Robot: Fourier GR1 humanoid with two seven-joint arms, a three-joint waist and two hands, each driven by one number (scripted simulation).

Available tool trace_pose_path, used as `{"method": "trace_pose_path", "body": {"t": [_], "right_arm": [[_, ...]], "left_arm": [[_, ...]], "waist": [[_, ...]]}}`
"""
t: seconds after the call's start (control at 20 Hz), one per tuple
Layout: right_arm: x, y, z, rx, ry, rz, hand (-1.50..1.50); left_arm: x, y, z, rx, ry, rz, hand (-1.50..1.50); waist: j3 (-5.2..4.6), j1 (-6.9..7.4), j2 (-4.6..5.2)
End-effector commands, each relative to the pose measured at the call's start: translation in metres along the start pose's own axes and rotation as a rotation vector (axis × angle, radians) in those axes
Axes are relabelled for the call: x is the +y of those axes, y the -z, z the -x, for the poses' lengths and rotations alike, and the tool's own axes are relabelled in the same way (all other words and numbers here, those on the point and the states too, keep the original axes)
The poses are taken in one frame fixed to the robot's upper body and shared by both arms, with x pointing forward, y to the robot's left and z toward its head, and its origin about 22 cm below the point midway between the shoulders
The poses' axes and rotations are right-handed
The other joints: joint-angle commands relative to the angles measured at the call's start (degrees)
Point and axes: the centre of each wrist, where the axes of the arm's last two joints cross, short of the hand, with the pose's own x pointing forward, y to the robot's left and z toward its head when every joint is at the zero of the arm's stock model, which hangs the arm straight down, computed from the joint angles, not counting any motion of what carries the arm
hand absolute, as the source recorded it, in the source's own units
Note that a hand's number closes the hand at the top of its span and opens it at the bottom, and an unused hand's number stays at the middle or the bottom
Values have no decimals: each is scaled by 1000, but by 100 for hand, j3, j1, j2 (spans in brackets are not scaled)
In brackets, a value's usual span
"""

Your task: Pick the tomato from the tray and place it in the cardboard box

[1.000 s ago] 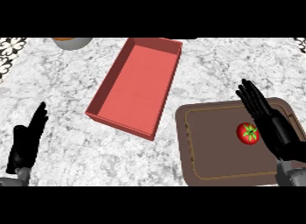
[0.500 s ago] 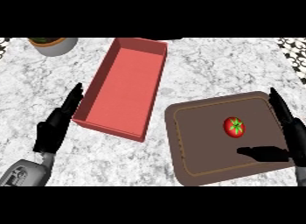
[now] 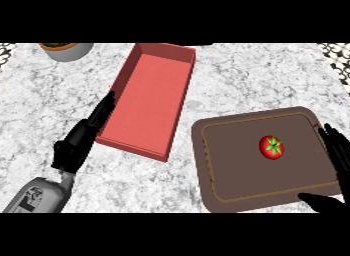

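Nearest the robot, at the lower right, the right hand [image 3: 346, 167] comes in over the right edge of the flat brown rectangular tray [image 3: 230, 185]. Its fingers [image 3: 336, 145] are straight and point away along the tray's right rim, while the thumb [image 3: 322, 201] juts out leftward over the tray's near right corner — the hand is spread wide and holds nothing.

At the lower left, the grey forearm [image 3: 39, 194] leads up to the left hand [image 3: 78, 142], which stands edge-on above the white marbled counter [image 3: 45, 110]. Its fingers are straight and close together, pointing away, and its fingertips lie just beside the near left wall of the box; it holds nothing either.

The small round red tomato with a green star-shaped stalk [image 3: 272, 147] lies on the tray, right of the tray's middle, near the right hand's fingers but apart from them.

Further off, left of the tray, sits the long open-topped red rectangular box [image 3: 145, 95] — set at a slant, its near corner close to the tray's left rim.

At the far left edge stands a grey round pot [image 3: 66, 50], only partly in view.
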Motion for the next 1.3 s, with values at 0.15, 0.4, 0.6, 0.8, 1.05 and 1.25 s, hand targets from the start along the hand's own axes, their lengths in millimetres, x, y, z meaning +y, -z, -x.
{"method": "trace_pose_path", "body": {"t": [0.15,0.4,0.6,0.8,1.05,1.25], "right_arm": [[-53,-22,-71,71,-139,-104,-150],[-90,-34,-109,141,-108,-303,-150],[-90,-16,-122,206,-72,-333,-150],[-90,6,-125,229,-28,-332,-150],[-49,25,-138,241,-36,-329,-150],[-7,34,-117,272,-59,-366,-150]], "left_arm": [[-6,2,-6,-9,-4,28,0],[6,-1,-14,-29,5,39,0],[-33,17,-30,-38,5,62,0],[-19,21,-18,-19,-24,61,0],[-30,9,-24,-29,-6,49,0],[-10,14,-22,-31,-1,58,0]], "waist": [[-1,125,26],[6,217,34],[24,273,63],[26,275,65],[27,293,59],[29,297,64]]}}
